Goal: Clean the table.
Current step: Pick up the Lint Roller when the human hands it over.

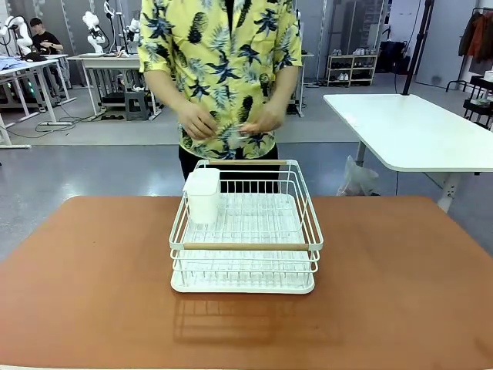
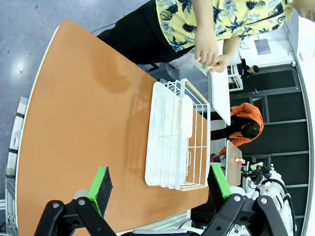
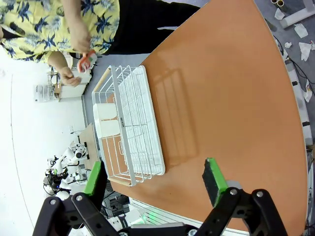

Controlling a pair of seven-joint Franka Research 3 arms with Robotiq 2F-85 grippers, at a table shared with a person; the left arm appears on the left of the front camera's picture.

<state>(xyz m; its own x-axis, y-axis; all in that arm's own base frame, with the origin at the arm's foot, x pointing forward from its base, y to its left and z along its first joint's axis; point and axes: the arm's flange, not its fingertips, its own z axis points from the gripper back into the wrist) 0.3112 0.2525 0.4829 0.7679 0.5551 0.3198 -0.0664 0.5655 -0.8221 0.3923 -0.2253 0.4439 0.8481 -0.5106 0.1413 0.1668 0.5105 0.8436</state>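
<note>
Bench (image 1: 400, 293): dish rack (image 1: 245, 247) in mid.
Left end effector (image 2: 160, 183): wide, empty.
Right end effector (image 3: 153, 178): wide, empty.
Progress: looks approx. nil; rack prob. to clear.

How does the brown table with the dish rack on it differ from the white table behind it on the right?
The brown table has a reddish, wood-coloured top; the white table has a plain white one. The brown table lies near, across the front view, and bears a white wire dish rack; the white table stands farther off, at the right. Both have smooth tops with rounded corners.
</note>
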